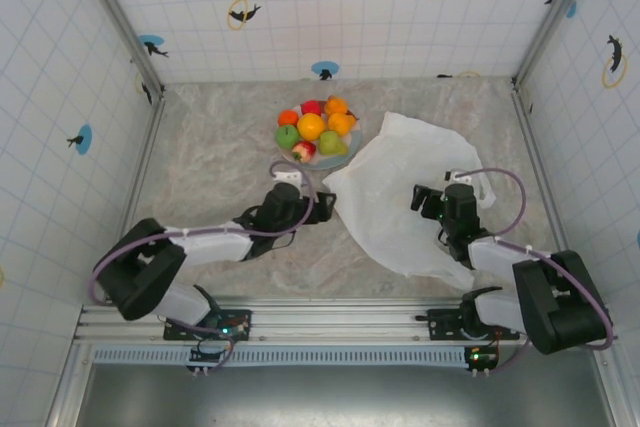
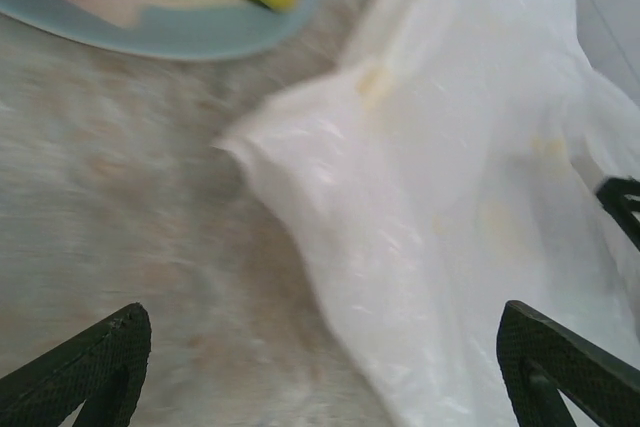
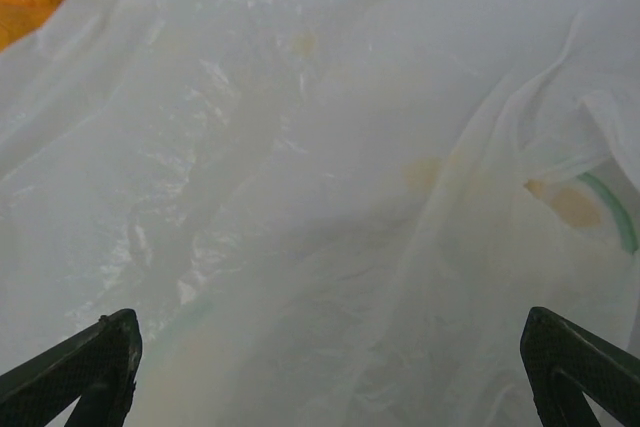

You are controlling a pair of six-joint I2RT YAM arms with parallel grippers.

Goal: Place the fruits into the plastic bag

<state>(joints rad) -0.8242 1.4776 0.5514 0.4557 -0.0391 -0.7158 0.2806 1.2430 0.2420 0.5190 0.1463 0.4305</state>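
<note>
Beside the crinkly white plastic bag (image 1: pixel 400 222), the left gripper (image 1: pixel 325 209), and over it the right gripper (image 1: pixel 422 197), are gaping wide, probably to spread it for the glossy fruits (image 1: pixel 315 127).

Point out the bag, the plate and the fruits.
bag (image 1: pixel 385 197), top view, middle of the white film.
plate (image 2: pixel 200 35), left wrist view, bare part near the rim.
fruits (image 1: pixel 311 127), top view, orange piece in mid-pile.
</note>
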